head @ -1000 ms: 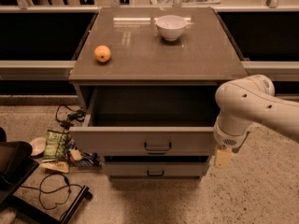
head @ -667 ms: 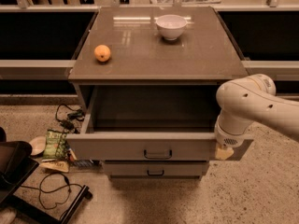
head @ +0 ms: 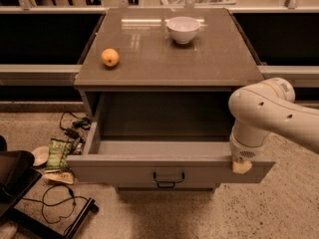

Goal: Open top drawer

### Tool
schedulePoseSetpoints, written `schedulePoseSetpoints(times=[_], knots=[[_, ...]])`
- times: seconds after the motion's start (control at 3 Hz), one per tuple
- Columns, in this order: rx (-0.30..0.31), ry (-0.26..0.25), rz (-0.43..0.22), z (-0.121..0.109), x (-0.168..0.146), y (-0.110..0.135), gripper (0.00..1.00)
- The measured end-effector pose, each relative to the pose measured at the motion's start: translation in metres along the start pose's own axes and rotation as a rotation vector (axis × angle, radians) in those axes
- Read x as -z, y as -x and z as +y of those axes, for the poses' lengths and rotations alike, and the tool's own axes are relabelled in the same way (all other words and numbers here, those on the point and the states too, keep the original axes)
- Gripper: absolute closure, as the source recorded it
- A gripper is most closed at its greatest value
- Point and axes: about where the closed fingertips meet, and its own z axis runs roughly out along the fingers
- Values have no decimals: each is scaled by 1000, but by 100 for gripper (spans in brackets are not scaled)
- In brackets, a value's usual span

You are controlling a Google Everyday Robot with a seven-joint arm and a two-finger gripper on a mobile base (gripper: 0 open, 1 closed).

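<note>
Grey top drawer (head: 119,169) is pulled far out of the cabinet (head: 199,63), with a plain grey floor showing inside. Gripper (head: 242,166) sits at the right end of the drawer front's top edge; gripping or released, cannot tell. White bowl (head: 183,24) and orange (head: 110,57) on the cabinet top, well apart. Versus earlier: drawer further out, gripper hardly moved.

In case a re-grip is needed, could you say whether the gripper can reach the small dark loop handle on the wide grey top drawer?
Probably yes: the gripper rests at the right front corner of the top drawer, and nothing covers its central loop handle.
</note>
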Motion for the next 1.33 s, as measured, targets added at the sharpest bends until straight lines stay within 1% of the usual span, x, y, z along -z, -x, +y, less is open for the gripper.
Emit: schedulePoseSetpoints(times=[0.33,1.33], knots=[[0,0,0,0,-2,0,84],[-1,4,3,2,-3,-2,14]])
